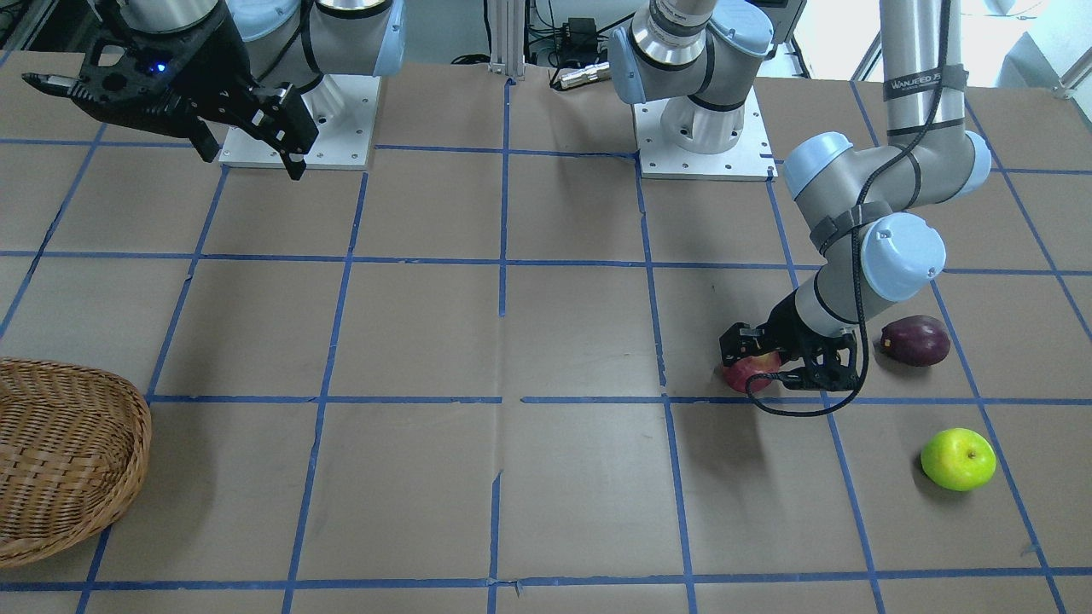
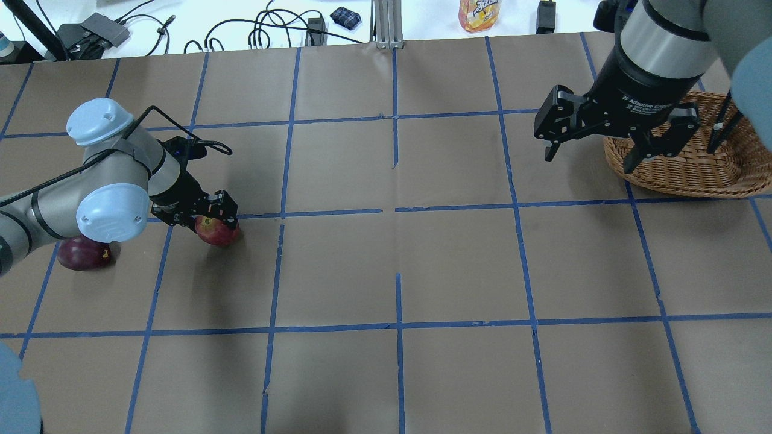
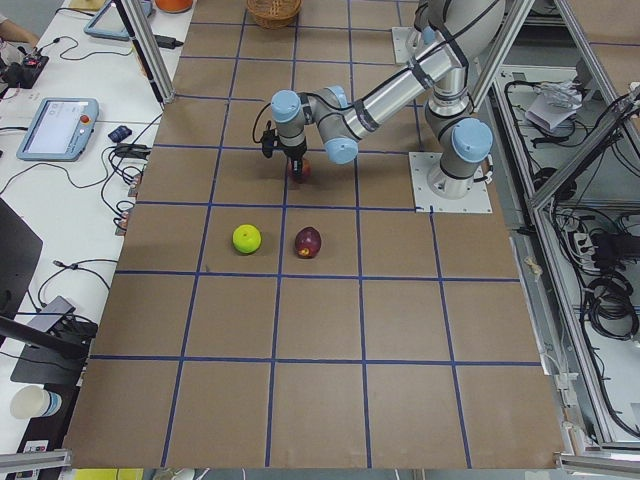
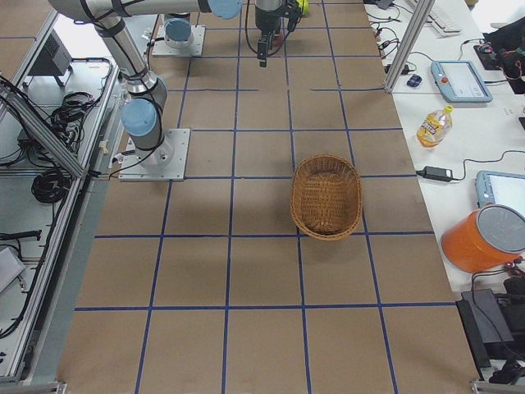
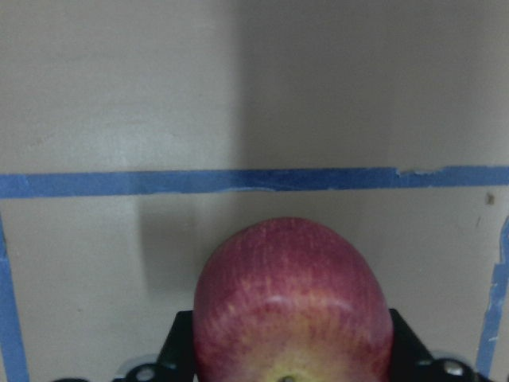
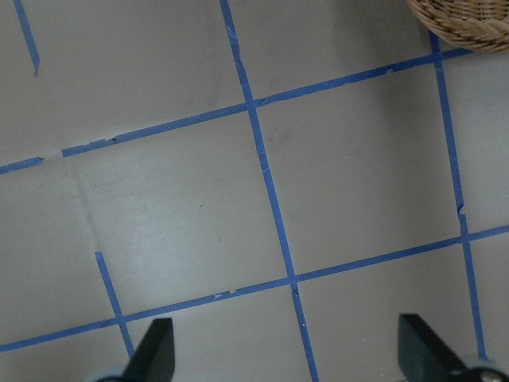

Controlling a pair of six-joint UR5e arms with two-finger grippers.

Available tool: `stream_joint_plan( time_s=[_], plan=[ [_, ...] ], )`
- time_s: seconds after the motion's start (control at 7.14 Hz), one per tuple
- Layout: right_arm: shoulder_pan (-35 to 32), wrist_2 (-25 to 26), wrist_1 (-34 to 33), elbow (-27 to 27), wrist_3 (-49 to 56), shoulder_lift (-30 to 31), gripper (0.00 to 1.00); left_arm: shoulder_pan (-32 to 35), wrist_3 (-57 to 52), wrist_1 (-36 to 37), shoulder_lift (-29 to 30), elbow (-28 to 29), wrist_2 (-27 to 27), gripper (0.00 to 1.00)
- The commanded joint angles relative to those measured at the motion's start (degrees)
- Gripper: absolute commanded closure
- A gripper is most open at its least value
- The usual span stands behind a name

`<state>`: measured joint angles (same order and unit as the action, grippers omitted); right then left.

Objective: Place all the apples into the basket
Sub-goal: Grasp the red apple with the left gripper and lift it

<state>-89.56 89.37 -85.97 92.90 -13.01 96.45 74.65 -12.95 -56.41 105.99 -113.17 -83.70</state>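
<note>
Red apple with a yellowish stem patch (image 5: pixel 293 302) rests on the brown table (image 1: pixel 426 341), clamped between the left claw (image 1: pixel 762 364) fingers. The front and left views show the yellow-green apple (image 1: pixel 958 459). The right claw (image 2: pixel 590 161) hangs spread apart beside the oval wicker basket (image 2: pixel 693 178).

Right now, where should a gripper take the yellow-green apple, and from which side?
Across its widest middle, coming straight down from above. The yellow-green apple sits with its stem roughly up, alone on the table, so both round flanks are free.
</note>
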Motion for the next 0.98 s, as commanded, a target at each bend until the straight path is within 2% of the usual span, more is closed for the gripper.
stream_joint_plan(
  time_s=[0.0,0.28,0.56,0.84],
  plan=[
    [0.0,0.1,0.1,0.0,0.2,0.0,0.00,7.5,10.0,-4.0,-1.2,4.3,3.7,0.70],
    [0.2,0.1,-0.1,0.0,0.4,-0.1,0.00,20.2,25.9,-1.0,-0.1,5.1,6.9,0.70],
    [0.3,0.2,0.0,0.1,0.4,-0.2,0.00,31.0,39.6,4.3,3.1,7.9,7.2,0.70],
    [2.2,0.4,-0.3,0.5,0.1,-1.3,0.00,33.4,42.7,4.7,8.7,12.3,5.5,0.70]
  ],
)
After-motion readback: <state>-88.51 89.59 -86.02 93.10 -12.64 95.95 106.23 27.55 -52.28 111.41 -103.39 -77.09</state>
